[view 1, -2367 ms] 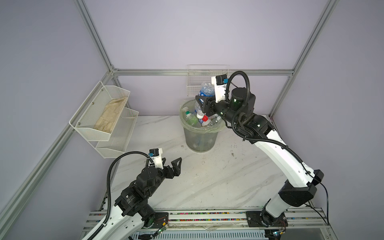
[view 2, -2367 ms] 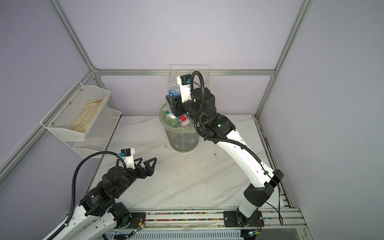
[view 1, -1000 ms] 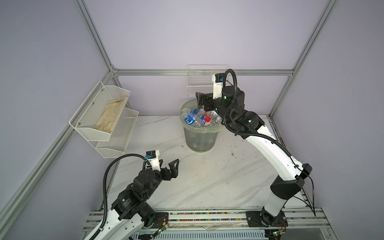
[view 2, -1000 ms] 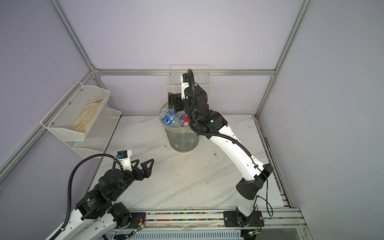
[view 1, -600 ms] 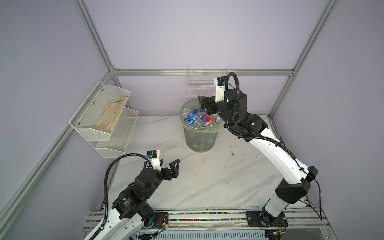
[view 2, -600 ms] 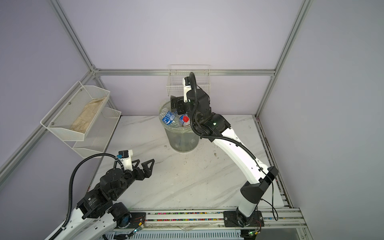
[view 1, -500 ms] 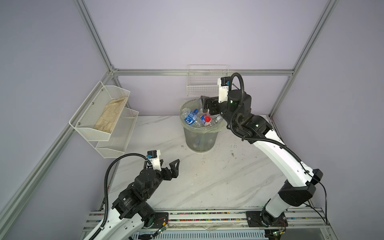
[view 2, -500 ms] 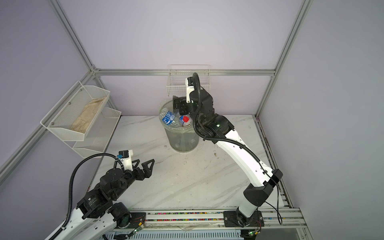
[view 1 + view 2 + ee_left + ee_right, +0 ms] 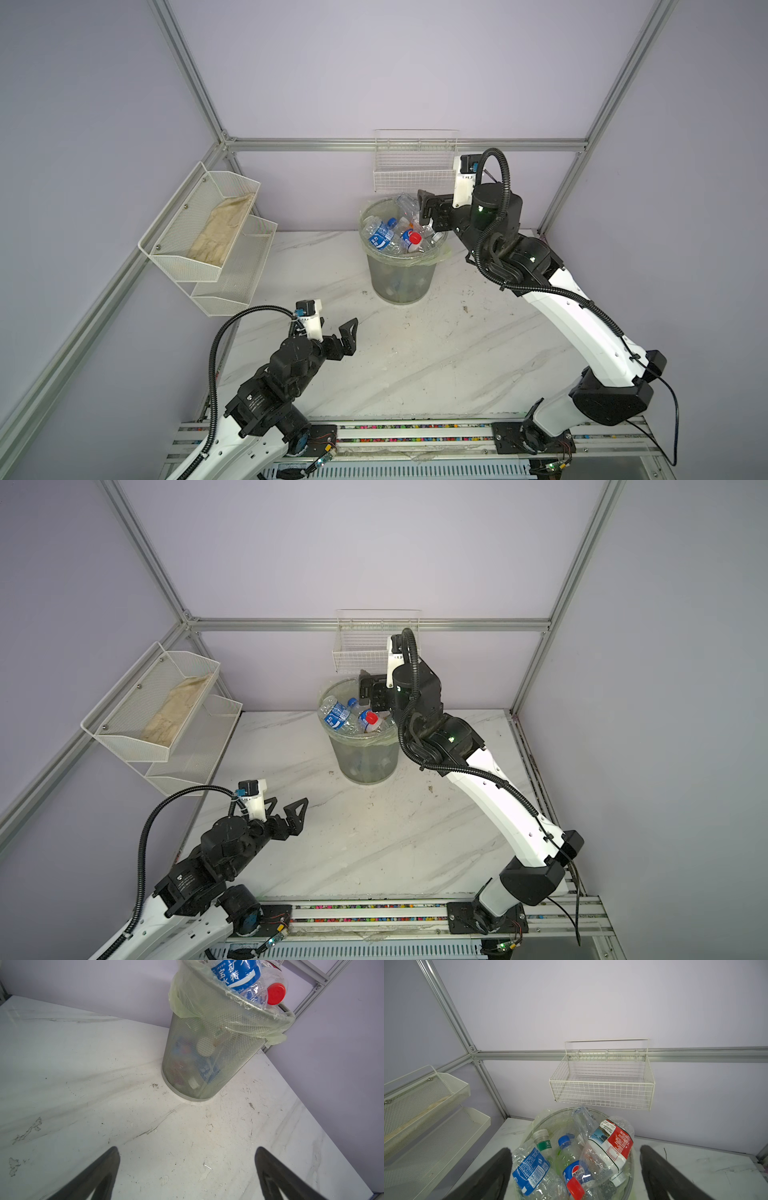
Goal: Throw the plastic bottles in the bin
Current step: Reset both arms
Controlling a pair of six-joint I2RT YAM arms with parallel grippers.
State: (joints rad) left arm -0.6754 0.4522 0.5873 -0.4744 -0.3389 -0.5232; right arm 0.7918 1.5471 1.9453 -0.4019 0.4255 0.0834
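Already the plastic bottles (image 9: 392,237) heap above the rim of the bin (image 9: 401,279) at the far side. Over them the right gripper (image 9: 574,1148) hovers, wide open and empty; the left gripper (image 9: 186,1147), near, likewise. Any nudge could roll a top bottle out.

White-and-black arms (image 9: 582,324), corrugated black cables (image 9: 484,257).

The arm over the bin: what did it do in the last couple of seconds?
The right gripper let go of the blue-labelled bottle that it had held above the bin. The bottle now lies on top of the pile inside. Its fingers are open and empty, and the arm has drawn back towards the bin's rim. The left gripper barely moved and stayed open. The bin stayed put.
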